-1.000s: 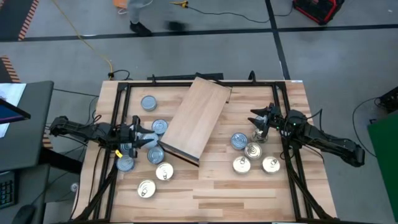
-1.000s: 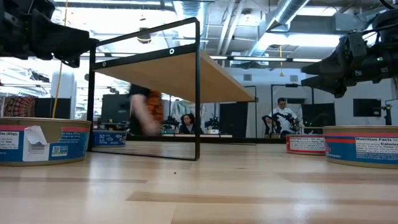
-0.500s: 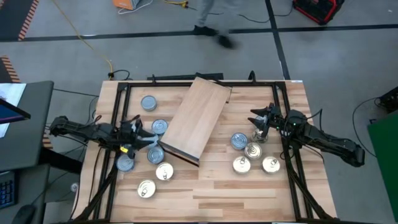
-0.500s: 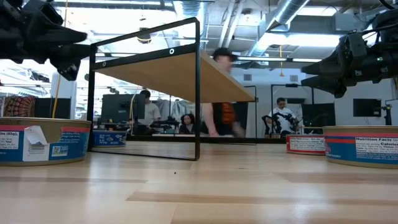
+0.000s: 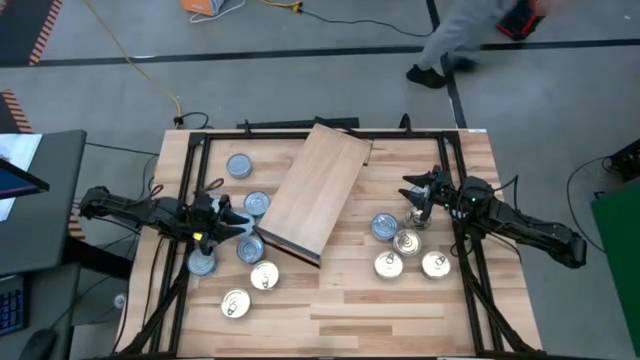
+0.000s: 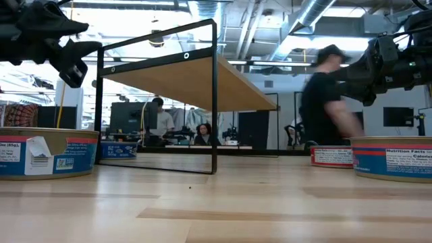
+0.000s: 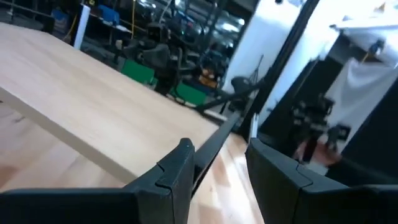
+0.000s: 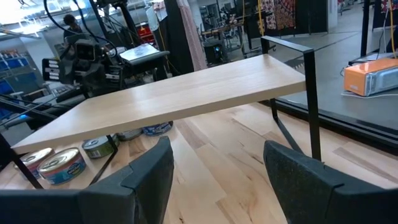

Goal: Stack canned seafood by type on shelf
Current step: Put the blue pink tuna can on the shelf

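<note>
Nothing stacked yet: shelf [image 5: 316, 193] top is bare at centre frame. All cans on the tabletop [image 5: 380, 310]: left cluster [image 5: 248, 248] lower left of the shelf, right cluster [image 5: 402, 244] lower right. Left end effector [image 5: 232, 226] partly open, empty, above the left cans. Right end effector [image 5: 412, 195] wider open, empty, hovering. Can types under the left arm are hard to make out; one can is partly covered.

Grey concrete floor [image 5: 300, 60], ceiling ducts [image 6: 310, 13], passing person [image 6: 327, 101]
</note>
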Controlling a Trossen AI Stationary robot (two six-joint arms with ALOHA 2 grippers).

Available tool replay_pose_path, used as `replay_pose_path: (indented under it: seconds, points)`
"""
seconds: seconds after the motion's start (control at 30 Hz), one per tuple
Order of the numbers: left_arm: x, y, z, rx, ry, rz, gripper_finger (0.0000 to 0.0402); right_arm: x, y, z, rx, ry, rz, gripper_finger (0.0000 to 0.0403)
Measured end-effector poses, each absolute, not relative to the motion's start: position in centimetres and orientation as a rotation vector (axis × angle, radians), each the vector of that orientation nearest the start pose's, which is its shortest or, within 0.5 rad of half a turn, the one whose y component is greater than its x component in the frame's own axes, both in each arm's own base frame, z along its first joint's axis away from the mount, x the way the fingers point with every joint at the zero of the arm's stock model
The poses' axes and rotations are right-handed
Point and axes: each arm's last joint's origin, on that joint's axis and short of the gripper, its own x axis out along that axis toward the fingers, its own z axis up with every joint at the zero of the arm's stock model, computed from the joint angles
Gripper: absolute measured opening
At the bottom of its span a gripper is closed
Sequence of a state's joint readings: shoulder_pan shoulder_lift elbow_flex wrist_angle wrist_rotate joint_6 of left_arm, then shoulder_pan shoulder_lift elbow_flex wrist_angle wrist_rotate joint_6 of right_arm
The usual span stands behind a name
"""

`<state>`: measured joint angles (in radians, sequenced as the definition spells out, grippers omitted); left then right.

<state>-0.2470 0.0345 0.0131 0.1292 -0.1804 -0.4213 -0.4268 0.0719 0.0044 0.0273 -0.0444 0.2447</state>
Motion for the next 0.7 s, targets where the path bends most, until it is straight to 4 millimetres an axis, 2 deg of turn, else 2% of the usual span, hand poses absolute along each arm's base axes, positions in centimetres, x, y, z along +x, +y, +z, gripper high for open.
replay_pose_path:
  seconds: [0.1,0.27,0.4,0.6,0.7]
  points:
    - [9.6,-2.0,18.0,-0.460,-0.071,-0.122,0.0138,9.3,-4.1,16.2,0.283,-0.019,-0.384,0.0275]
    - [9.4,-2.0,18.4,-0.386,-0.049,-0.130,0.0138,9.3,-4.1,16.9,0.458,-0.119,-0.366,0.0275]
    - [9.1,-1.8,19.7,-0.285,-0.095,-0.083,0.0138,9.2,-4.4,16.7,0.484,-0.134,-0.469,0.0275]
    - [8.6,-1.6,21.1,-0.202,-0.072,-0.051,0.0148,9.5,-3.8,16.6,0.620,-0.054,-0.387,0.0275]
    - [8.5,-1.4,21.3,-0.207,-0.022,0.013,0.0149,9.8,-3.7,18.2,0.609,0.036,-0.412,0.0274]
